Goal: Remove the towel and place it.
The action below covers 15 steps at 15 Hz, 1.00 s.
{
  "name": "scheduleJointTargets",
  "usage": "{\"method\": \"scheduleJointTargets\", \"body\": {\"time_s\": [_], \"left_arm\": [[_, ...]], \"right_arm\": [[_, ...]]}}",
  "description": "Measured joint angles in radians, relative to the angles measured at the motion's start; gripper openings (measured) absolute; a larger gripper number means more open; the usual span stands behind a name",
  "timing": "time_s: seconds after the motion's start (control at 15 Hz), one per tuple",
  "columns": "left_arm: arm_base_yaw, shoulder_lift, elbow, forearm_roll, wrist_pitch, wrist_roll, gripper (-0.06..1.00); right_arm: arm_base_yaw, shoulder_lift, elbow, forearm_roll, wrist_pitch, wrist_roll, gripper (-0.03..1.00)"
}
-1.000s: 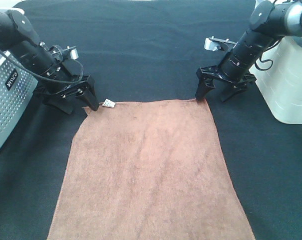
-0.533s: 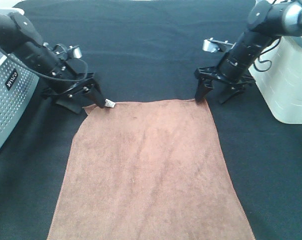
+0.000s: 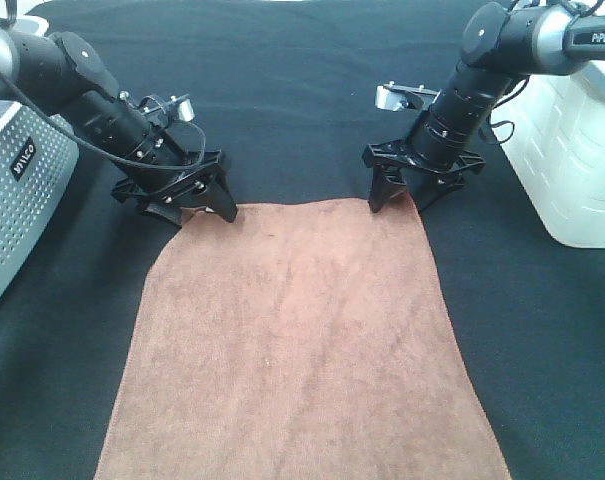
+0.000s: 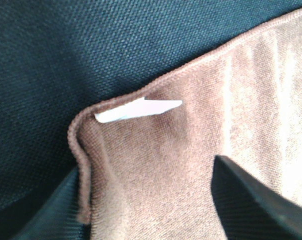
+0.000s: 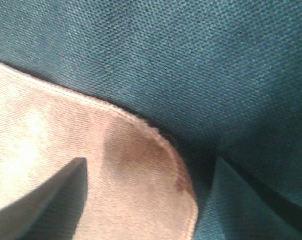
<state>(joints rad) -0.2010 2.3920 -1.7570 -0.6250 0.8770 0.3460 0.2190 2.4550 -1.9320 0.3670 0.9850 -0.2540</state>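
Observation:
The brown towel lies flat on the black table cloth, with its near end running out of view. My left gripper is open and set down over the towel's far left corner. In the left wrist view the corner and its white tag lie between the two fingers. My right gripper is open over the far right corner. In the right wrist view that corner lies between the fingers. Neither gripper holds the cloth.
A grey perforated metal box stands at the left edge, close behind my left arm. A white plastic container stands at the right edge beside my right arm. The black cloth covers the rest of the table.
Both grippers have moved inward along the towel's far edge, the left one rightward and the right one leftward. The left gripper now covers the white tag in the high view. The towel has not moved.

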Motion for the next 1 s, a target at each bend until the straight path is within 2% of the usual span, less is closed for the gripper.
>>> {"method": "scheduleJointTargets", "body": {"time_s": [0.07,0.2,0.4,0.47,0.6,0.67,0.73,1.0], "left_arm": [[0.000,0.000,0.000,0.011,-0.001,0.003,0.61],[0.000,0.000,0.000,0.023,-0.001,0.006,0.60],[-0.001,0.000,0.000,0.049,-0.008,0.016,0.50],[-0.001,0.002,0.000,0.059,-0.011,0.025,0.43],[-0.001,0.009,-0.024,0.101,-0.012,0.059,0.17],[-0.001,0.010,-0.043,0.108,-0.010,0.073,0.05],[-0.001,0.010,-0.061,0.111,-0.009,0.087,0.01],[-0.001,0.010,-0.148,0.125,0.009,0.102,0.00]], "right_arm": [[0.000,0.001,0.000,-0.017,-0.003,0.000,0.62],[0.000,0.001,0.000,-0.025,-0.005,0.000,0.58],[0.000,0.002,0.000,-0.046,-0.005,0.000,0.39],[0.000,0.003,0.000,-0.054,-0.007,0.000,0.31],[0.000,0.003,0.000,-0.067,-0.018,0.000,0.07],[0.000,0.004,0.000,-0.067,-0.021,0.000,0.01],[0.000,0.004,0.000,-0.067,-0.024,0.000,0.01],[0.000,0.004,0.000,-0.067,-0.058,0.000,0.01]]}}
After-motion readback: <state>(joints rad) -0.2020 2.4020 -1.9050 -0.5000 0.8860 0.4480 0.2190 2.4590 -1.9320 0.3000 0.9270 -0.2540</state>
